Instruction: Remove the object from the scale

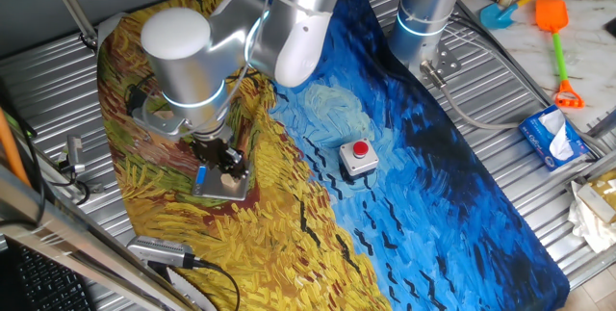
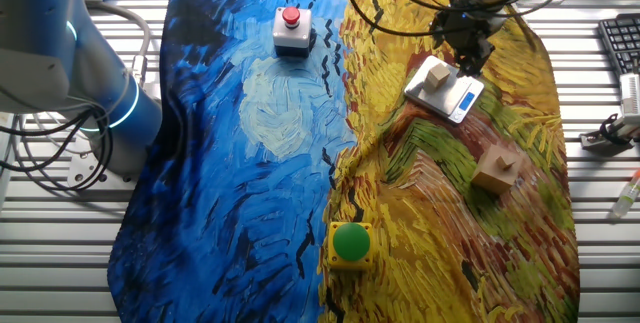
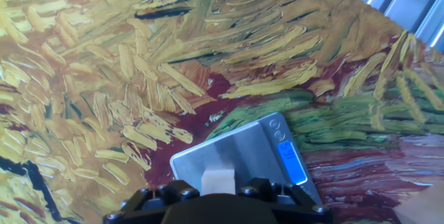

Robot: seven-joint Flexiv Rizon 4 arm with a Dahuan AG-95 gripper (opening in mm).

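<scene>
Now, tool (image 2: 470, 61) over scale (image 2: 452, 101) edge, beside cube (image 2: 437, 77), grip state unclear

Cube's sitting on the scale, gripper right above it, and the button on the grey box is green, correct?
Not quite: the button on the grey box is red, as both fixed views show. The rest holds: the cube sits on the scale, with the gripper just above.

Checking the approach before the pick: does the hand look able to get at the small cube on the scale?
Probably yes. The hand hovers just beside the cube on the scale, with nothing between them.
</scene>
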